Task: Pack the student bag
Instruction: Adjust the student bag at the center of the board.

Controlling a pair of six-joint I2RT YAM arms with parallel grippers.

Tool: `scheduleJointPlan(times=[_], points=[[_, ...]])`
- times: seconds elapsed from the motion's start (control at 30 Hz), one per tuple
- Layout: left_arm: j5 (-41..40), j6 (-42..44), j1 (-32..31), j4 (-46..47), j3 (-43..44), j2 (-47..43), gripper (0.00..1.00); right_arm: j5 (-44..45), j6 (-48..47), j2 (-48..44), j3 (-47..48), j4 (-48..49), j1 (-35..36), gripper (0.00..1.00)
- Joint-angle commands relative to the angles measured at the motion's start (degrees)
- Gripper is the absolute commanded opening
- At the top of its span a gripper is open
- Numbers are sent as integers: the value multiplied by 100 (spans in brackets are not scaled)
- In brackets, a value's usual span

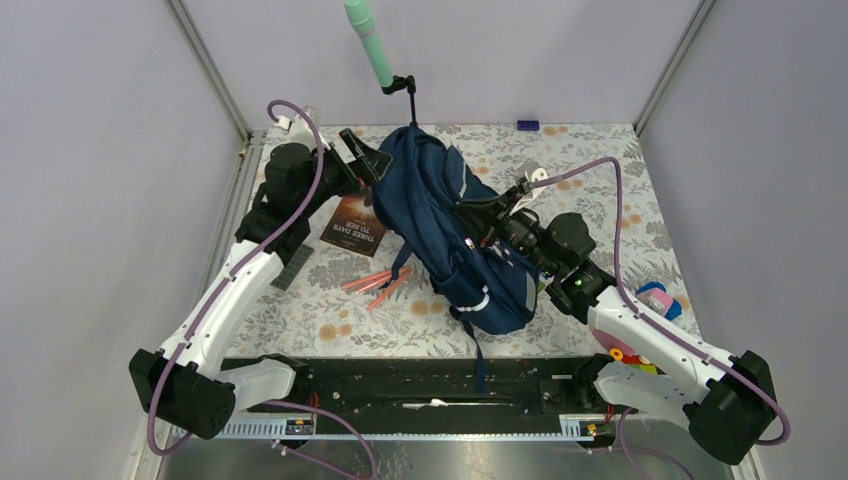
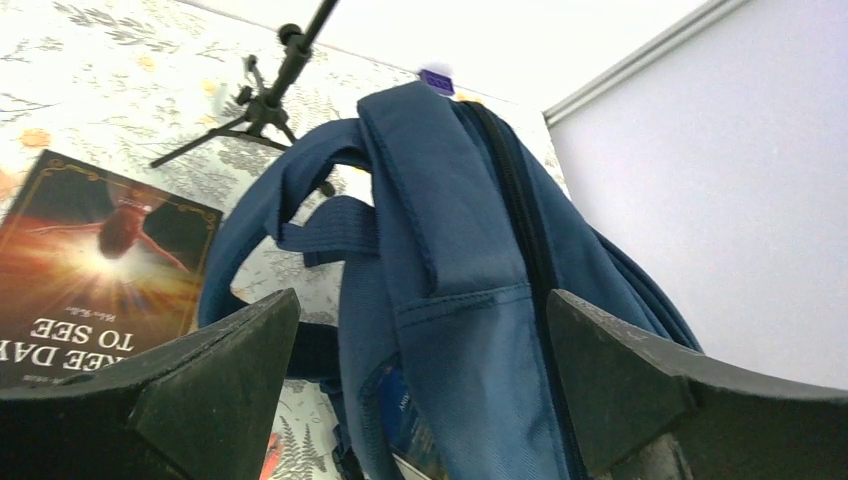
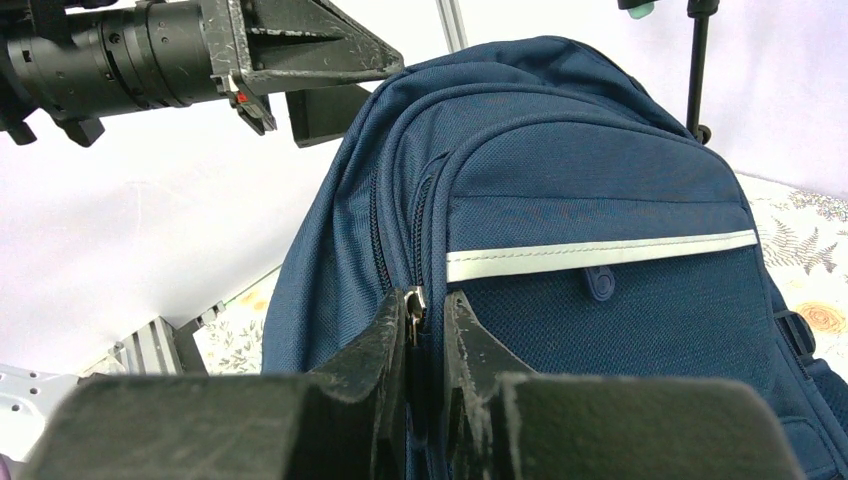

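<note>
The student bag (image 1: 450, 235), a large navy backpack with a pale reflective strip (image 3: 600, 255), stands propped up in the middle of the table. My right gripper (image 3: 425, 308) is shut on a metal zipper pull (image 3: 414, 302) on the bag's front side. My left gripper (image 1: 366, 160) hovers open at the bag's top rear, with its fingers (image 2: 215, 365) spread wide on either side of the bag's upper back panel (image 2: 470, 300) and shoulder strap (image 2: 300, 210). They do not touch the bag. The bag's inside is hidden.
A dark book (image 1: 357, 224) lies left of the bag. Orange pens (image 1: 380, 285) and a flat black item (image 1: 293, 267) lie nearer the front. Pink and blue items (image 1: 660, 300) sit at the right edge. A small stand (image 1: 405, 95) holding a green rod (image 1: 368, 40) is behind the bag.
</note>
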Motion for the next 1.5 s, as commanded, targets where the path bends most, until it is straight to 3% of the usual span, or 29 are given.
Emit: scheduleJointPlan(times=[0.0, 0.1, 0.33, 0.43, 0.6, 0.83, 0.93, 1.07, 1.13, 1.23, 1.47], points=[[-479, 126, 38, 114, -144, -79, 98, 64, 93, -66, 229, 920, 77, 0], [-172, 5, 47, 406, -275, -27, 96, 53, 95, -41, 243, 906, 94, 0], [646, -222, 80, 845, -258, 282, 69, 36, 72, 21, 284, 849, 129, 0], [864, -345, 108, 1084, -324, 291, 51, 52, 30, 49, 295, 804, 132, 0], [1099, -348, 144, 1407, -303, 101, 1, 42, -90, 88, 374, 667, 147, 0], [2581, -215, 143, 2135, -131, -203, 0, -131, -173, 55, 492, 393, 147, 1], [2989, -46, 136, 2022, 109, -355, 0, -232, -176, -38, 483, 281, 149, 23], [3613, 259, 136, 1705, 391, -554, 0, -146, -168, -300, 529, -195, 145, 63], [3930, 436, 135, 1470, 494, -624, 0, -31, -212, -481, 587, -624, 145, 75], [4405, 674, 135, 1312, 517, -732, 0, 509, -222, -806, 684, -1344, 146, 85], [5293, 1148, 135, 1225, 464, -1053, 0, 1504, -293, -1448, 1000, -2920, 138, 96]])
